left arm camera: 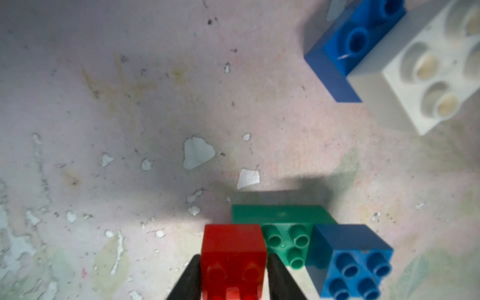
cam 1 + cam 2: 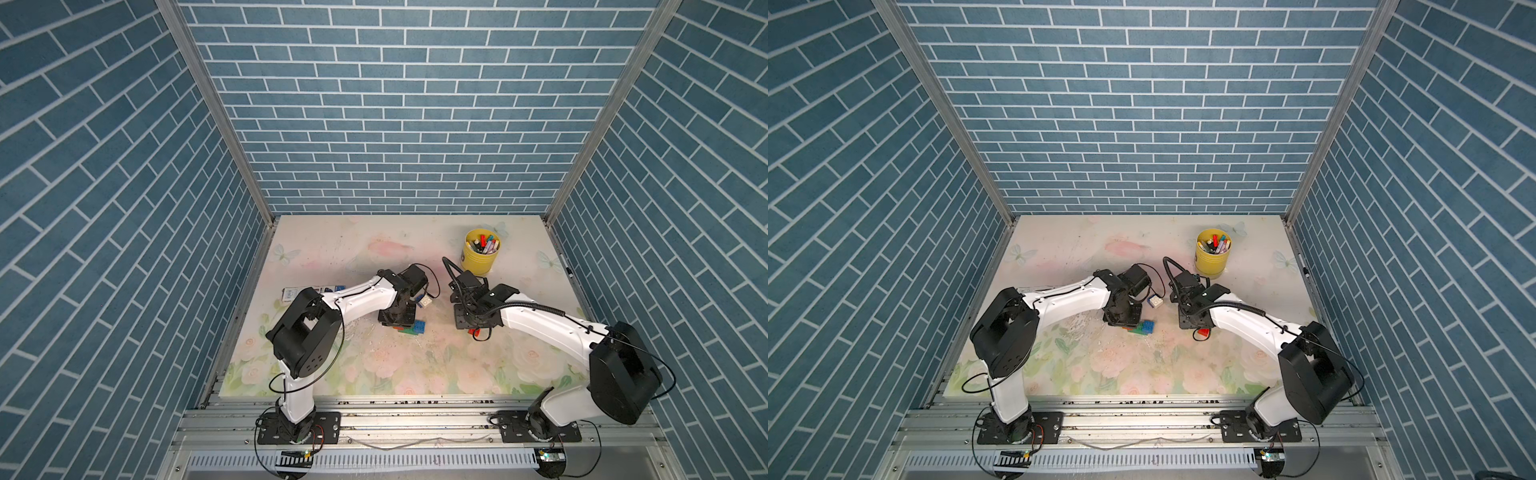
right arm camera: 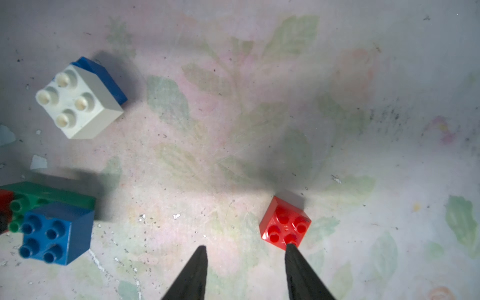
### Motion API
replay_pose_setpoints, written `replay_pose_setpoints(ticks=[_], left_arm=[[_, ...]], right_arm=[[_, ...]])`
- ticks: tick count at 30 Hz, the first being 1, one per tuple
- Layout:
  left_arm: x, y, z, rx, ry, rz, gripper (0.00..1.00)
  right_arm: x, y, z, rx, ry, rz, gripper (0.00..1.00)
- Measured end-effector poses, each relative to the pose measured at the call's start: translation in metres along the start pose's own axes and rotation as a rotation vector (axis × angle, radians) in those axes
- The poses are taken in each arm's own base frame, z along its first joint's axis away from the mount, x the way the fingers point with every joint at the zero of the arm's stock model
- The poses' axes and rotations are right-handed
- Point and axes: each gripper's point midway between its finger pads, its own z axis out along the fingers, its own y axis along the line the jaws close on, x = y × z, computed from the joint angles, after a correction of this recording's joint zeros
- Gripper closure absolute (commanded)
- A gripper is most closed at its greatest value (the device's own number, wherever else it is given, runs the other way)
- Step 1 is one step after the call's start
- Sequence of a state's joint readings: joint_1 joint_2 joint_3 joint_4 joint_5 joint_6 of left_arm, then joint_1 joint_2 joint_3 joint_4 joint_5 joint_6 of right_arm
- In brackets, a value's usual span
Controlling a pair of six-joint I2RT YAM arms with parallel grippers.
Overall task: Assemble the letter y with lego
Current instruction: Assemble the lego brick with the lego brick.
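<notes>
In the left wrist view a red brick [image 1: 233,249] sits on one end of the long green brick [image 1: 283,228], and a blue brick [image 1: 348,259] sits on the other end. My left gripper [image 1: 233,257] is open, its fingers close along the red brick's two sides. The same cluster [image 2: 413,327] shows in both top views. A white brick [image 3: 78,104] lies apart, against a second blue brick [image 3: 104,75]. My right gripper [image 3: 246,248] is open over bare mat. A loose red brick [image 3: 285,223] lies just past one fingertip [image 3: 292,250], outside the gap.
A yellow cup [image 2: 478,259] full of marker pens stands at the back right, behind the right arm. A flat printed packet [image 2: 316,289] lies at the left edge behind the left arm. The mat [image 2: 415,365] is worn and flaking around the bricks.
</notes>
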State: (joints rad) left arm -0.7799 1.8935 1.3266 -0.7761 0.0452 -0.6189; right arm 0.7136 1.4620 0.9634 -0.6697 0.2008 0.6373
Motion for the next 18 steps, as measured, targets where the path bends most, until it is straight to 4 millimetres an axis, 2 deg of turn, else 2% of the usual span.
replay_pose_setpoints(ticks=[4, 10, 18], left_arm=[[-0.003, -0.002, -0.001, 0.005, -0.012, 0.008, 0.38], [-0.004, -0.001, -0.004, 0.004, -0.024, 0.011, 0.35], [-0.014, -0.004, -0.042, 0.046, -0.116, 0.012, 0.33]], right_arm=[[0.005, -0.011, 0.002, 0.029, 0.016, 0.035, 0.41], [0.016, -0.033, 0.011, 0.069, 0.062, 0.118, 0.38], [0.018, -0.038, 0.021, 0.043, 0.099, 0.202, 0.43]])
